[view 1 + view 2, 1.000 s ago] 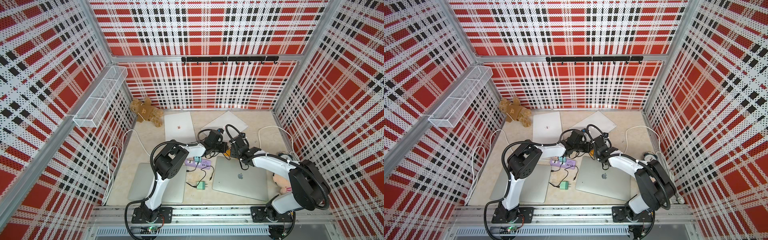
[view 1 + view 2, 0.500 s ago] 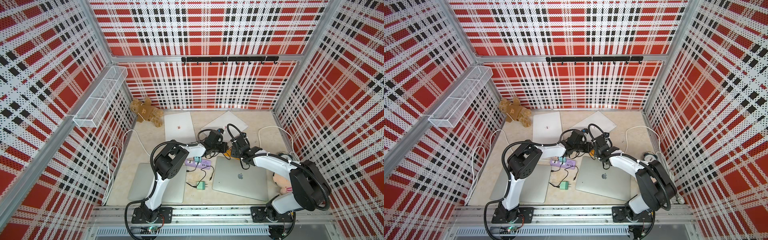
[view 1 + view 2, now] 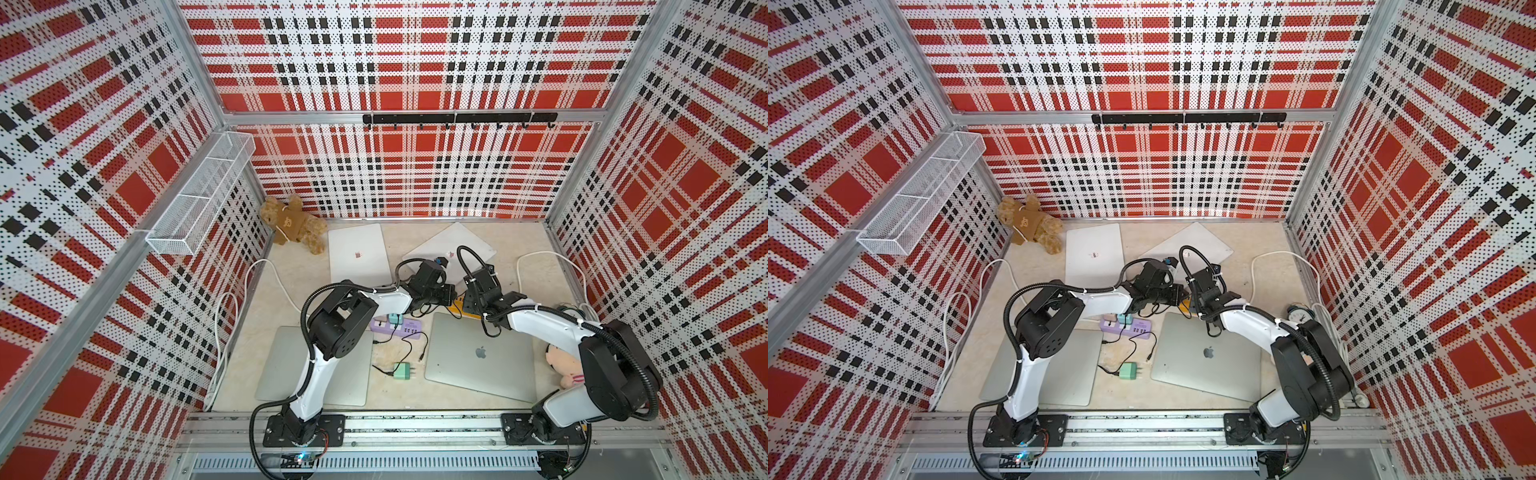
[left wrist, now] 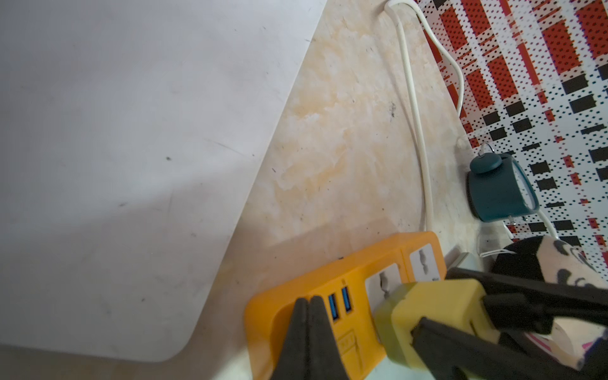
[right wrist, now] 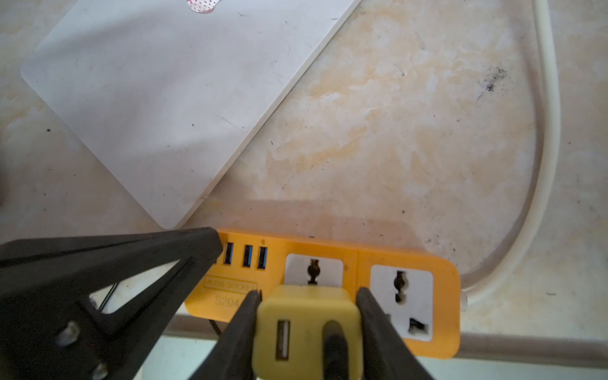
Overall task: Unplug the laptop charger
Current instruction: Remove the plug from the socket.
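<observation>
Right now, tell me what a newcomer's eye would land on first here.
The loud red plaid walls box in the whole scene. At the centre, an orange power strip draws both grippers. The right gripper clamps a yellow charger at one of its sockets, while the left gripper rests shut on the strip's USB end.

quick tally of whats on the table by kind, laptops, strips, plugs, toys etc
laptops: 4 (two white, two silver)
power strips: 2 (purple, orange)
charger plugs: 3 (yellow, two green)
plush toys: 2 (teddy, pink doll)
alarm clock: 1
total: 12
</observation>
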`<state>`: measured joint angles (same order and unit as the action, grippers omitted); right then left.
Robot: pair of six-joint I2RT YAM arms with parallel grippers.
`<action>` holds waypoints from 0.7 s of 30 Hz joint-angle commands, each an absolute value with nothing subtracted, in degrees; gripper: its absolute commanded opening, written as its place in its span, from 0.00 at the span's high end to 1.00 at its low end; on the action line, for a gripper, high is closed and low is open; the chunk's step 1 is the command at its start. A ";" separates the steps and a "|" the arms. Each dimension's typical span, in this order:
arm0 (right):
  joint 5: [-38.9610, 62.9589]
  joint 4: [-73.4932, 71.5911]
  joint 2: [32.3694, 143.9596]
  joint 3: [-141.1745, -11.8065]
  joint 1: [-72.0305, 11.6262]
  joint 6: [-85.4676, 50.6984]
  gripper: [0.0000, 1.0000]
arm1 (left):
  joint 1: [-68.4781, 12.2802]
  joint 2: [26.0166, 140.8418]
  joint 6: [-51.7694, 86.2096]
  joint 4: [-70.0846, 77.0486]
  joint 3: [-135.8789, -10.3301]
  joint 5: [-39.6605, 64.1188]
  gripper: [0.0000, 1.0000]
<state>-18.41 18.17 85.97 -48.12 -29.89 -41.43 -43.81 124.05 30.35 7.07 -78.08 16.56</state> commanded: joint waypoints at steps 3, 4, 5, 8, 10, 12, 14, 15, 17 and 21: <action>-21.45 20.82 86.30 -50.78 -31.45 -40.60 0.72 | -44.91 129.05 29.45 -2.67 -75.76 14.55 1.00; -21.72 21.13 86.23 -50.97 -31.48 -40.61 0.72 | -44.91 129.03 29.38 -2.68 -75.76 14.61 1.00; -21.25 20.74 85.86 -50.61 -31.51 -40.81 0.72 | -44.91 128.94 29.36 -2.68 -75.76 14.52 1.00; -20.00 18.67 84.08 -49.19 -31.48 -41.73 0.72 | -44.82 128.70 29.44 -2.66 -75.76 14.68 1.00; -19.36 17.80 83.04 -48.46 -31.49 -42.24 0.72 | -44.82 128.59 29.52 -2.64 -75.67 14.60 1.00; -19.43 17.65 82.62 -48.25 -31.48 -42.04 0.73 | -44.82 128.58 29.47 -2.65 -75.67 14.55 1.00; -21.16 19.46 83.28 -49.14 -31.53 -41.62 0.73 | -44.84 128.59 29.49 -2.69 -75.68 14.50 1.00; -22.01 20.29 83.84 -49.44 -31.49 -41.25 0.73 | -44.91 128.64 29.53 -2.65 -75.59 14.50 1.00; -23.13 21.09 84.71 -49.81 -31.49 -40.78 0.73 | -44.99 128.63 29.53 -2.57 -75.37 14.42 1.00; -22.50 20.38 86.45 -49.75 -31.47 -40.72 0.73 | -45.09 128.93 29.64 -2.29 -75.06 14.35 1.00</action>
<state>-21.06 20.08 85.54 -48.38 -31.03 -41.17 -44.23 124.14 30.37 7.09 -78.06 16.19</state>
